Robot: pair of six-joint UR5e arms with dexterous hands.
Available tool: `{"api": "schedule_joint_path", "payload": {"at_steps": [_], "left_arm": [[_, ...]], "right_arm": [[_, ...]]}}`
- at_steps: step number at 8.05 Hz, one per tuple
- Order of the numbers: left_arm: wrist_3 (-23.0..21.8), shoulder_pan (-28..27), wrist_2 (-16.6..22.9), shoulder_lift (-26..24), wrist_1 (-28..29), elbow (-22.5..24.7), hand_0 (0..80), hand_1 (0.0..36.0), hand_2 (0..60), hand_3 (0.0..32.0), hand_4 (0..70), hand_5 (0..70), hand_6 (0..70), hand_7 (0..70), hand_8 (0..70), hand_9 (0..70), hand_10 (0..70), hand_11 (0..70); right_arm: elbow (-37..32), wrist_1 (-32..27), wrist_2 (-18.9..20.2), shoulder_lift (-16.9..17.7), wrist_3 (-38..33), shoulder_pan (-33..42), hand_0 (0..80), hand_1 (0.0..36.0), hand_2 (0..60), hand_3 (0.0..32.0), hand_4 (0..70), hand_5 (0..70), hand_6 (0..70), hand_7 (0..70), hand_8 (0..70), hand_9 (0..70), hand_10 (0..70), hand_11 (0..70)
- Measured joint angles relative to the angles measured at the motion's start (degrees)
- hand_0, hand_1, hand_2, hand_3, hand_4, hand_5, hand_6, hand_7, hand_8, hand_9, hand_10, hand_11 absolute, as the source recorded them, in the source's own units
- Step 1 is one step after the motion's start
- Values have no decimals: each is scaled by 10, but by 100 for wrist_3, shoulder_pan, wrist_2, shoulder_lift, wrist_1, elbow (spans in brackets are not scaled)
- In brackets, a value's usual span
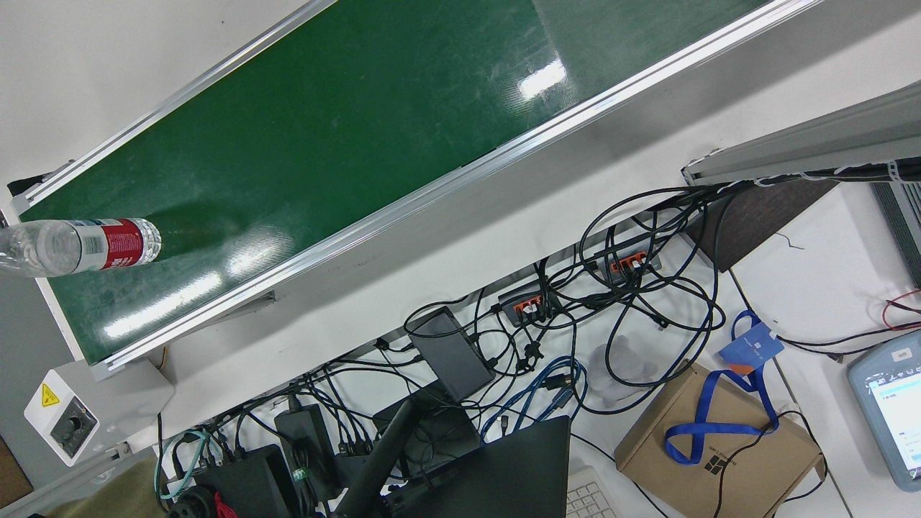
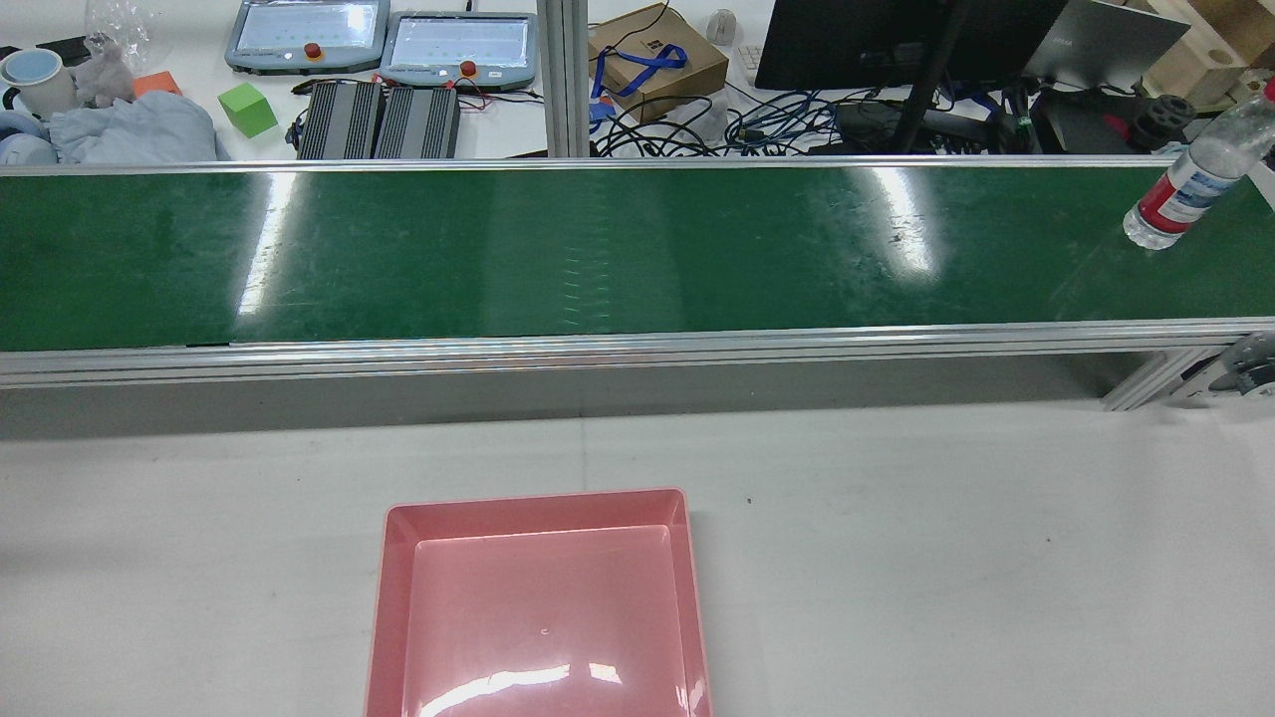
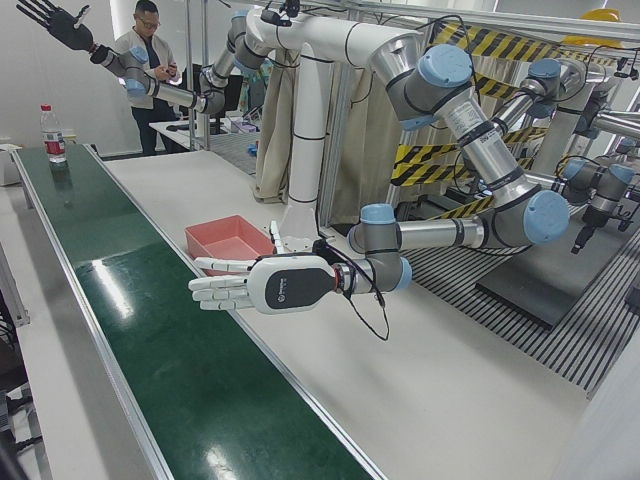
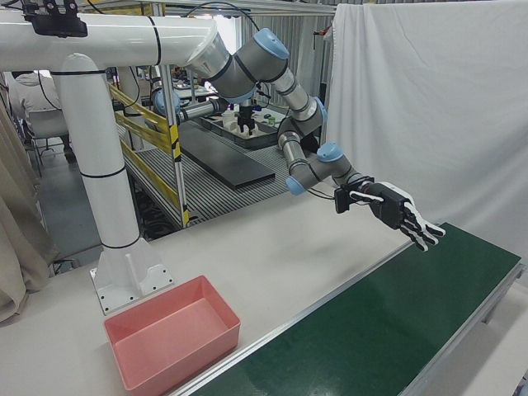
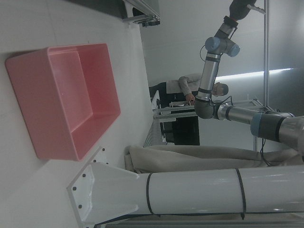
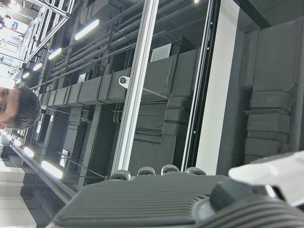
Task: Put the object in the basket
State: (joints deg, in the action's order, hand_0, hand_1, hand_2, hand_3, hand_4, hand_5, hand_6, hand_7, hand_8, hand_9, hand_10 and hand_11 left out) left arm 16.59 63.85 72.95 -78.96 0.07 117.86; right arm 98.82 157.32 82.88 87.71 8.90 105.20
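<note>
My left hand (image 3: 255, 285) hung over the green belt (image 2: 598, 249), fingers spread and empty, the pink basket (image 2: 538, 505) well away from it. My right hand (image 3: 55, 22) was raised high, fingers splayed, the bottle (image 2: 1185, 189) standing upright on the belt below.

rear camera high overhead, corner cameras oblique, sharing pink basket (image 2: 538, 597)

A: R hand cam?
B: Dark ribbed hand (image 6: 142, 202) fills bottom, fingers (image 6: 147, 171) poking up. Above them: ceiling ducts (image 6: 156, 71), strip lights (image 6: 88, 28).
A: Anyone?
B: Person's head (image 6: 16, 108), far left of fingers.
</note>
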Motion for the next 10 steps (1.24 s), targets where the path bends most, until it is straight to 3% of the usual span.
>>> {"api": "schedule_joint_path", "payload": {"at_steps": [10], "left_arm": [[-163, 113, 3, -10, 1, 13, 457, 67, 17, 0, 215, 130, 8, 0, 40, 78, 68, 107]], "right_arm": [[2, 0, 0, 0, -3, 0, 0, 0, 0, 0, 0, 0, 0, 0, 0, 0, 0, 0]]}}
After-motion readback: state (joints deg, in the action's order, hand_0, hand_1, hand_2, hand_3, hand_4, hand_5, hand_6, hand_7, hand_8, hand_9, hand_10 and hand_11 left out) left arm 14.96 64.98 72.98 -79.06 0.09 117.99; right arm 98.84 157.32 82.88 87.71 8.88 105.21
